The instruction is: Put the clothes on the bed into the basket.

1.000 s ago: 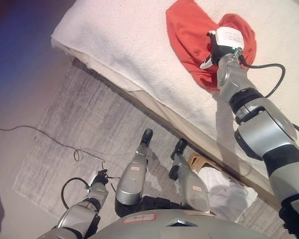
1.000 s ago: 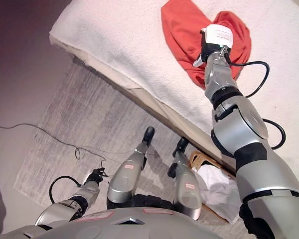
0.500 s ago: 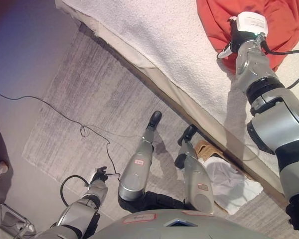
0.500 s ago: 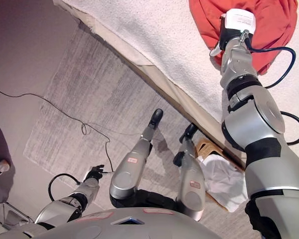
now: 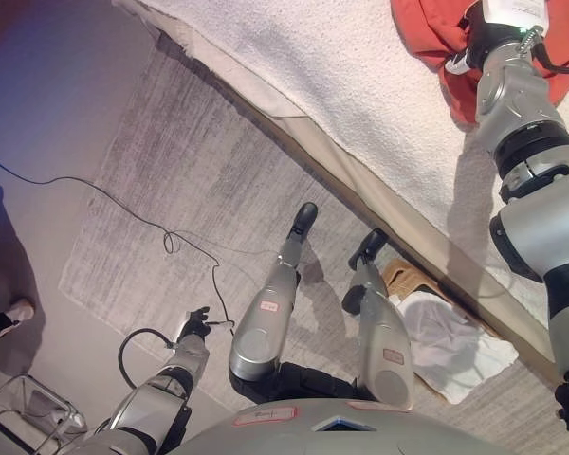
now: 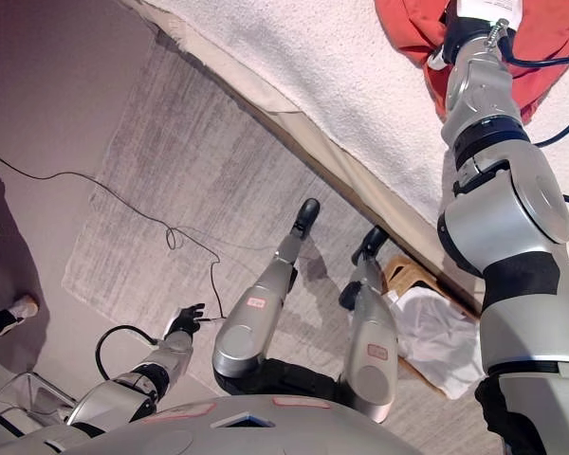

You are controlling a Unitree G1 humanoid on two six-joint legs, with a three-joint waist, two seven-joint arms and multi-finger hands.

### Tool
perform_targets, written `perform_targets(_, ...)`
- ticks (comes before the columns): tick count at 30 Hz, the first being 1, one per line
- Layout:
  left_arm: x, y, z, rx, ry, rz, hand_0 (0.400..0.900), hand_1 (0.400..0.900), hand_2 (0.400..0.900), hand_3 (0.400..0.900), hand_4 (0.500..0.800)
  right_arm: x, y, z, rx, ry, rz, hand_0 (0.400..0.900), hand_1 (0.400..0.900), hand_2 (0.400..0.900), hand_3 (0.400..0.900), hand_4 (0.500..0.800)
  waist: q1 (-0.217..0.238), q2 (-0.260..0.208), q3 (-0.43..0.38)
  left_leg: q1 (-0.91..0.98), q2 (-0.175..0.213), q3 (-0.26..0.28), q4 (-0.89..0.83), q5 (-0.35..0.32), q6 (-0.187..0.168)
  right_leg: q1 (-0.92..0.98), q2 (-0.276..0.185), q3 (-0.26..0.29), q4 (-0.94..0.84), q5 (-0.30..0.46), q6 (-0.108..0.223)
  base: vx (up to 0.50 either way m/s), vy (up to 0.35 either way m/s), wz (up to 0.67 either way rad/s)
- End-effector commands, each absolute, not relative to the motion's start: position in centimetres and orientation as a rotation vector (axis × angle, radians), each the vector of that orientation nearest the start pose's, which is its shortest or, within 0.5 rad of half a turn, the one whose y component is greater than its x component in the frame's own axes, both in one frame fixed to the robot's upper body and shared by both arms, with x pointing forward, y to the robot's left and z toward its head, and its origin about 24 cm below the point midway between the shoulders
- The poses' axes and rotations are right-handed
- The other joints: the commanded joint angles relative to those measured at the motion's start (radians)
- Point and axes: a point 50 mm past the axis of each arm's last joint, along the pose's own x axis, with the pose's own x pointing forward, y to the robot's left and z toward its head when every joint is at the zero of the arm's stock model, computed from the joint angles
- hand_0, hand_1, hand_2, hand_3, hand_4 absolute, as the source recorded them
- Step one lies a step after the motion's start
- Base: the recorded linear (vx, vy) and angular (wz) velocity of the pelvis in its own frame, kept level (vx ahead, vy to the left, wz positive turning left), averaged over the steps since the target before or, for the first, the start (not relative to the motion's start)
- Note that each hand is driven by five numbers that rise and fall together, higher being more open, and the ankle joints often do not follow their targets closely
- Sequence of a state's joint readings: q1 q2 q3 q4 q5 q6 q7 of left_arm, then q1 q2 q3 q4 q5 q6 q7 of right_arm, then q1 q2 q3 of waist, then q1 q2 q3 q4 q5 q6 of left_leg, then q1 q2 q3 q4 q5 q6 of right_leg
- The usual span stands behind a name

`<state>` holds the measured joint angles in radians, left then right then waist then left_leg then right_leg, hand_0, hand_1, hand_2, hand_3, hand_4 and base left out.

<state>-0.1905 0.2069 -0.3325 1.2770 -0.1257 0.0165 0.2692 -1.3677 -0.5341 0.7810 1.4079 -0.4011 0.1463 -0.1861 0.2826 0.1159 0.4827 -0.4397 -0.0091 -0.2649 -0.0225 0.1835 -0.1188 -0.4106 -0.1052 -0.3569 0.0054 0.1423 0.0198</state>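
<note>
Your right hand on the red cloth near the bed edge, grip unreadable; left hand low, fingers relaxed.

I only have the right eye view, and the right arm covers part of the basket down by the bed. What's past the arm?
Observer: In the left eye view the white cloth over the tan basket spreads on rightward, onto the grey rug.
Operator: And the bed there?
Observer: The bed has a lower edge that runs on past the cloth's far side, close against it.
Operator: Right hand?
Observer: The right hand is over the red garment, with its fingers cut off at the top edge here too.
</note>
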Motion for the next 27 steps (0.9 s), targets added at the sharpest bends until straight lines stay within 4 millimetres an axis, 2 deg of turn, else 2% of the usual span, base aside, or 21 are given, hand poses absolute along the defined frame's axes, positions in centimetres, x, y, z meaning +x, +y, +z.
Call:
perform_targets(1, 12.4, 24.7, -15.0, 0.526, 1.173, 0.213, 0.900, 0.900, 0.900, 0.900, 0.800, 41.6, -25.9, 26.7, -1.543, 0.086, -0.470, 0.400, 0.400, 0.400, 0.400, 0.500, -0.005, -0.010, 0.002, -0.010, 0.011, 0.041, -0.025, 0.032, 0.019, 0.009, -0.124, 0.096, 0.105, -0.047, 0.112, 0.00, 0.000, 0.00)
perform_targets(10, 12.3, 24.8, -15.0, 0.506, 1.176, 0.236, 0.900, 0.900, 0.900, 0.900, 0.800, 41.6, -26.1, 26.2, -1.522, 0.080, -0.482, 0.400, 0.400, 0.400, 0.400, 0.500, -0.028, -0.026, -0.017, 0.031, 0.010, 0.066, -0.019, 0.011, 0.020, 0.050, -0.124, 0.109, 0.084, -0.038, 0.115, 0.00, 0.010, -0.09)
perform_targets(14, 11.8, 25.0, -15.1, 0.479, 1.195, 0.266, 0.900, 0.900, 0.900, 0.900, 0.800, 41.3, -27.0, 24.5, -1.469, 0.097, -0.472, 0.400, 0.400, 0.400, 0.400, 0.500, -0.055, -0.048, -0.047, 0.074, 0.011, 0.091, -0.010, -0.015, 0.021, 0.095, -0.126, 0.121, 0.068, -0.033, 0.119, 0.04, 0.034, -0.24)
perform_targets(16, 11.5, 25.2, -15.1, 0.474, 1.206, 0.278, 0.900, 0.900, 0.900, 0.900, 0.800, 41.3, -26.9, 23.8, -1.452, 0.096, -0.451, 0.400, 0.400, 0.400, 0.400, 0.500, -0.072, -0.062, -0.064, 0.097, 0.012, 0.107, 0.001, -0.033, 0.025, 0.116, -0.127, 0.133, 0.060, -0.030, 0.121, 0.06, 0.048, -0.37)
perform_targets(19, 11.3, 25.4, -15.2, 0.468, 1.216, 0.293, 0.900, 0.900, 0.900, 0.900, 0.800, 40.9, -27.7, 22.0, -1.433, 0.127, -0.428, 0.400, 0.400, 0.400, 0.400, 0.500, -0.107, -0.085, -0.101, 0.140, 0.011, 0.142, 0.023, -0.071, 0.034, 0.154, -0.131, 0.156, 0.040, -0.022, 0.127, 0.07, 0.063, -0.48)
perform_targets(22, 10.9, 25.7, -15.2, 0.451, 1.235, 0.315, 0.900, 0.900, 0.900, 0.900, 0.800, 40.4, -28.5, 20.2, -1.328, 0.138, -0.410, 0.400, 0.400, 0.400, 0.400, 0.500, -0.151, -0.108, -0.135, 0.195, 0.014, 0.190, 0.033, -0.105, 0.047, 0.186, -0.127, 0.199, 0.017, -0.013, 0.133, 0.07, 0.055, -0.68)
perform_targets(27, 9.9, 26.5, -15.2, 0.458, 1.276, 0.332, 0.900, 0.900, 0.900, 0.900, 0.800, 39.7, -29.2, 18.4, -1.269, 0.149, -0.376, 0.400, 0.400, 0.400, 0.400, 0.500, -0.218, -0.142, -0.209, 0.290, 0.031, 0.289, 0.013, -0.141, 0.050, 0.210, -0.113, 0.283, -0.020, 0.008, 0.144, 0.08, 0.032, -0.77)
